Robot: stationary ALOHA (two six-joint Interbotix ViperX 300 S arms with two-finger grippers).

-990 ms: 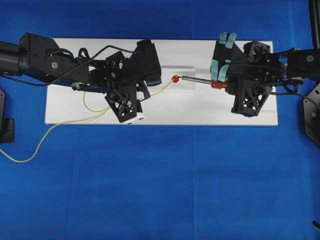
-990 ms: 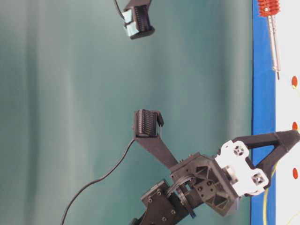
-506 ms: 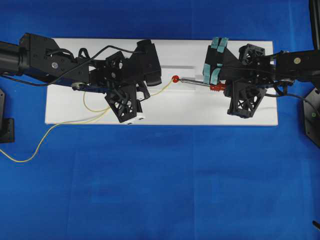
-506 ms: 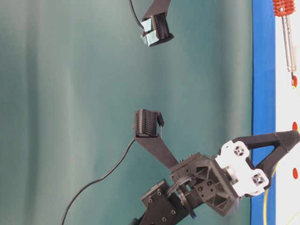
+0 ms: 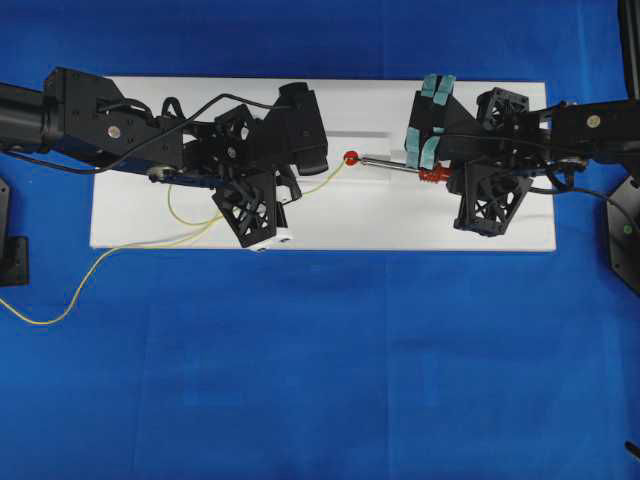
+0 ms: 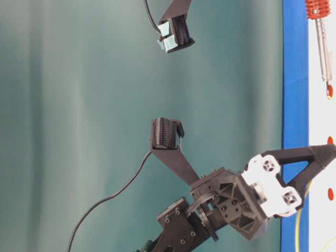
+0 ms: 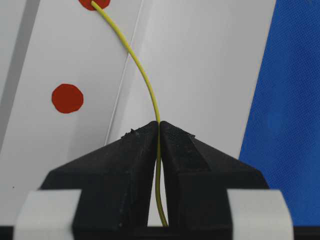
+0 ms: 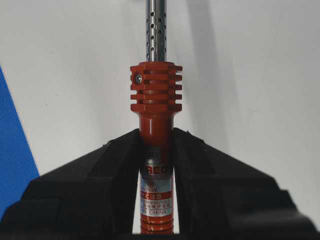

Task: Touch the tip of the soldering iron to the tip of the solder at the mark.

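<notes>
Left gripper (image 7: 159, 131) clamped on solder (image 7: 142, 75); thin, limp wire arcs toward 11 o'clock, tip on red mark (image 7: 94, 3). Likely springy: grip near tip.

Right gripper (image 8: 156, 137) clamped on soldering iron (image 8: 156, 95) handle; rigid, light, shaft pointing 12 o'clock. Overhead: tip at mark (image 5: 351, 158).

Yellow solder (image 7: 145, 80), orange-red iron (image 8: 156, 130)

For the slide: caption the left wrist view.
Left fingers pinch the yellow solder, its tip on a red mark.
</notes>
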